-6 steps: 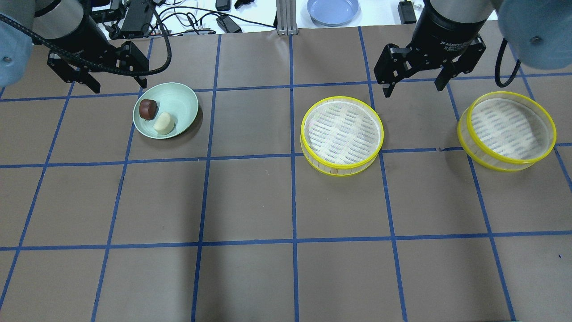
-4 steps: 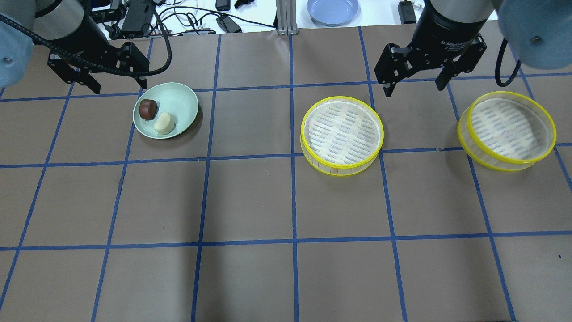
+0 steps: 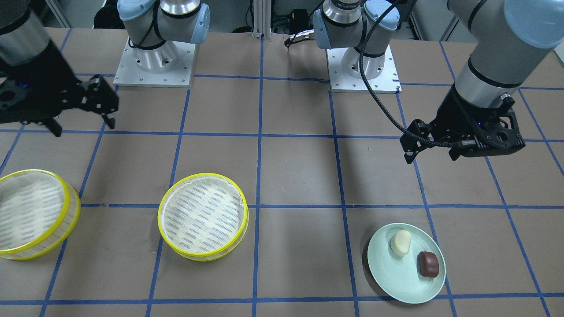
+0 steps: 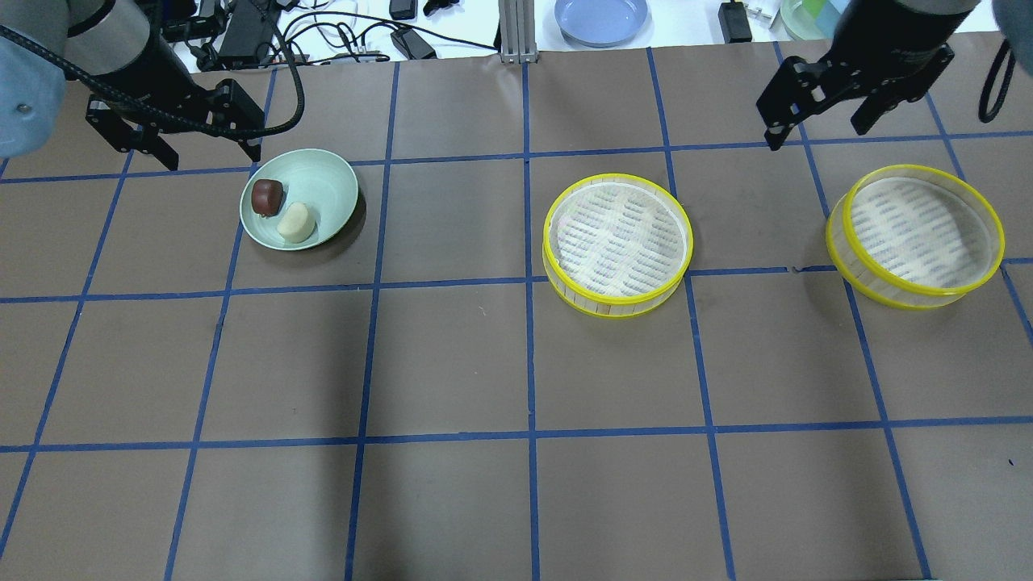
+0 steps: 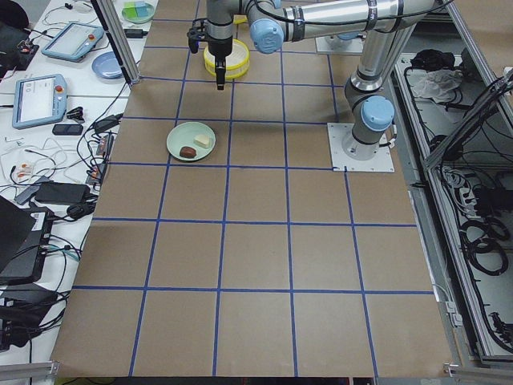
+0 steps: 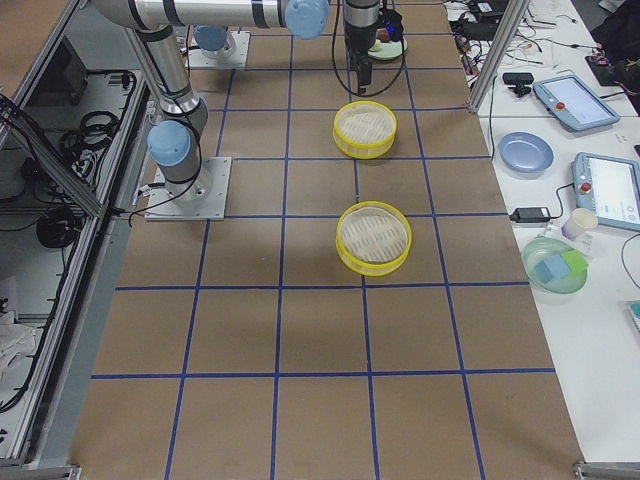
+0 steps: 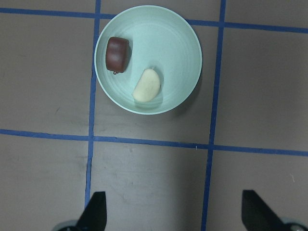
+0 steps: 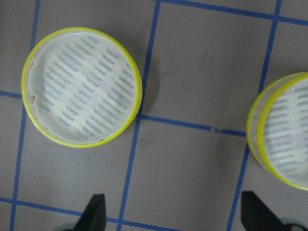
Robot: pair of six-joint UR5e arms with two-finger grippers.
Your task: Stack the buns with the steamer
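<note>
Cream bun, brown bun on plate; steamer tier, second tier upright, apart.

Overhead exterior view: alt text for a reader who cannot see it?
Empty yellow-rimmed steamer tiers, centre basket and right basket, sit apart on a gridded table; a green plate at left holds a brown bun and a cream bun. Left gripper and right gripper hover open.

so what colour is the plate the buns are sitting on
Pale mint green, plain with no pattern. The plate shows best in the left wrist-mounted view.
</note>
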